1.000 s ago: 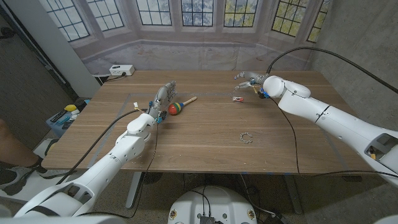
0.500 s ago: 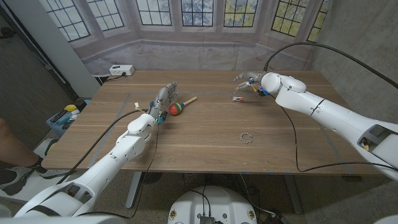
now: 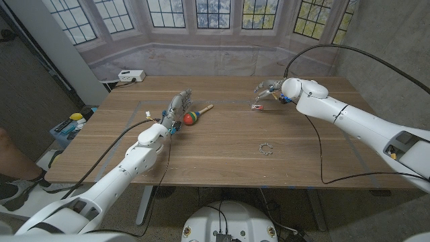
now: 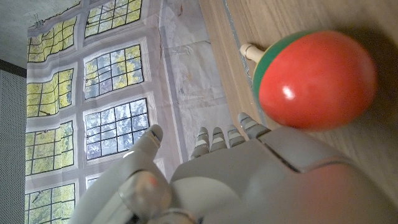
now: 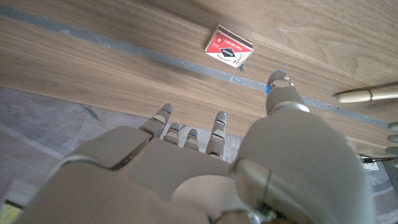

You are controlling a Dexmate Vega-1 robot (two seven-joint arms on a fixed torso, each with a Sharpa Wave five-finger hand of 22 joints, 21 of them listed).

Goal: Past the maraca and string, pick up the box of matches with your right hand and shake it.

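One matchbox, one maraca, perhaps one string

A wide wooden surface with grey tape lines fills the middle. Behind it hangs a printed backdrop of bay windows with leafy panes. Grey concrete wall on one side, dark panel on the other. A white power strip sits at the far corner.
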